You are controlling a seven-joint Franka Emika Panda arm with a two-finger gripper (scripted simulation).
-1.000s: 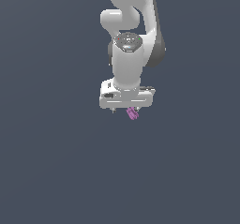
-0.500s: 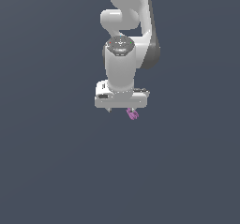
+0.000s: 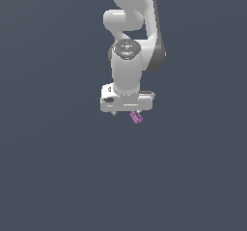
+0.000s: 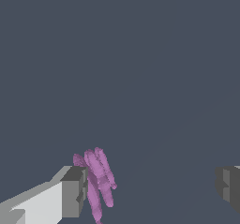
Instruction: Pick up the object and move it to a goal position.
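The object (image 3: 136,117) is a tiny purple-magenta lumpy piece just under the white gripper block, toward the exterior view's right. In the wrist view the object (image 4: 98,181) is a bundle of elongated lobes lying right against one grey fingertip (image 4: 72,192). The other fingertip (image 4: 228,184) stands far off across a wide gap. My gripper (image 3: 126,113) (image 4: 150,190) is open, and only one finger is beside the piece. Whether that finger touches it I cannot tell.
The white arm (image 3: 130,56) rises above the gripper to the top of the exterior view. All around is a plain dark grey-blue surface with no other objects or edges in view.
The wrist has shifted slightly over the last second. The gripper block and the purple piece sit at almost the same place as before.
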